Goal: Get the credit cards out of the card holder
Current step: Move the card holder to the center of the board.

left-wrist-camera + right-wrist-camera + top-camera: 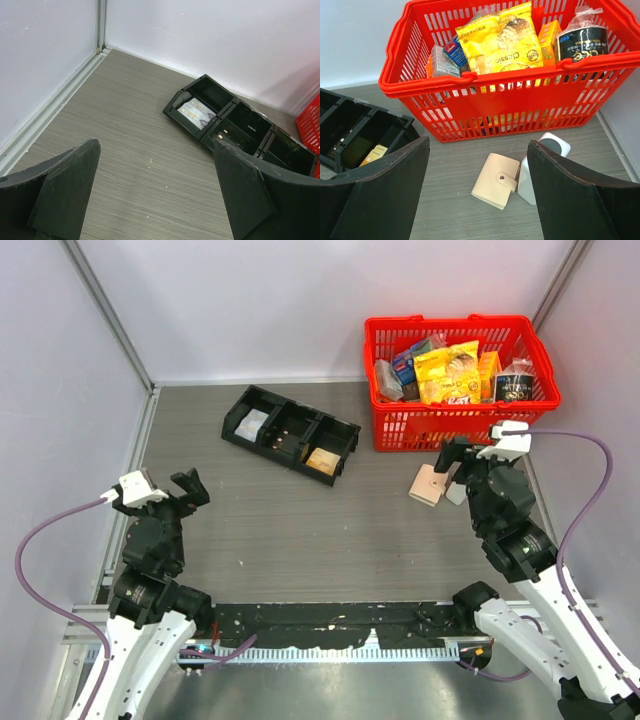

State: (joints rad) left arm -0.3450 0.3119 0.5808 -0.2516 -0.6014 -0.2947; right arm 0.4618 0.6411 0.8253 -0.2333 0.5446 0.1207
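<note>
The card holder (pixel 427 484) is a small tan wallet lying flat and closed on the table in front of the red basket; its tab is snapped shut in the right wrist view (pixel 496 179). No credit cards show in the wallet; any there are hidden. My right gripper (pixel 458 462) is open and empty, hovering just right of and above the wallet, its jaws standing wide to either side of it in the right wrist view (pixel 479 192). My left gripper (pixel 185 489) is open and empty over bare table at the left, its jaws also apart in the left wrist view (pixel 156 197).
A white box (pixel 540 168) lies against the wallet's right side. The red basket (pixel 385 337) of groceries stands behind it. A black three-compartment tray (pixel 290 433) with flat packets sits at centre back. Walls close the left, back and right.
</note>
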